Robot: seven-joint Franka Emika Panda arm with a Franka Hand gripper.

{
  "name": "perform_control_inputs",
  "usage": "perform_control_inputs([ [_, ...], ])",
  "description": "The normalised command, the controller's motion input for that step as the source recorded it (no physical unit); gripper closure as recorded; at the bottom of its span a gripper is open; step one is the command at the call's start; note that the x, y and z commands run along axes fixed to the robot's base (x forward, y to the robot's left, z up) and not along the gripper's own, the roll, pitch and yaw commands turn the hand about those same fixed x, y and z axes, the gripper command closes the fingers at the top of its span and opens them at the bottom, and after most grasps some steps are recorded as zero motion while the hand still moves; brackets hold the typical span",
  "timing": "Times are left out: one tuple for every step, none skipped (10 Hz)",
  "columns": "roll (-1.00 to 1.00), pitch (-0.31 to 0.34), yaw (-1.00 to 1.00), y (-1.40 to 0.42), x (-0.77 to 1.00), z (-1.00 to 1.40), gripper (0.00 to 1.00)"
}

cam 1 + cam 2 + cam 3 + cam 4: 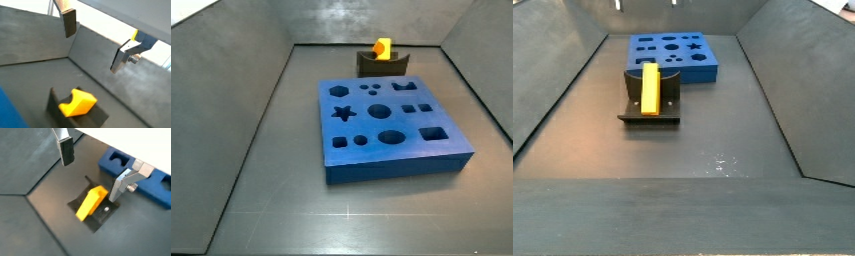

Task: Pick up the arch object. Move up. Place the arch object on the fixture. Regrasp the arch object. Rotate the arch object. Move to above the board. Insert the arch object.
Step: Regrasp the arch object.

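The orange-yellow arch object [77, 104] [90, 203] lies on the dark fixture [100, 118] [101, 216], leaning along it. Both side views show the arch object [382, 47] [648, 85] on the fixture [385, 67] [648, 117], next to the blue board [392, 125] [673, 55] with its dark cut-out holes. My gripper [92, 52] [91, 181] hangs above the arch object, well clear of it. It is open, with nothing between the fingers. A corner of the board [143, 187] lies beside the fixture. The gripper's fingertips appear at the top edge of one side view.
Grey walls [238, 80] [774, 80] slope up around the dark floor [345, 215] [687, 160] on all sides. One edge of the board [7, 112] shows blue in a wrist view.
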Motion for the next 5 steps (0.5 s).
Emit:
perform_control_inputs([
  [1.00,0.014,0.03,-0.03,0.04,-0.01,0.00],
  [1.00,0.038,0.04,-0.03,0.06,-0.01,0.00],
  [1.00,0.065,0.05,-0.03,0.07,-0.01,0.00],
  [0.87,0.100,0.06,-0.04,0.08,-0.01,0.00],
  [0.74,0.110,0.07,-0.04,0.09,-0.01,0.00],
])
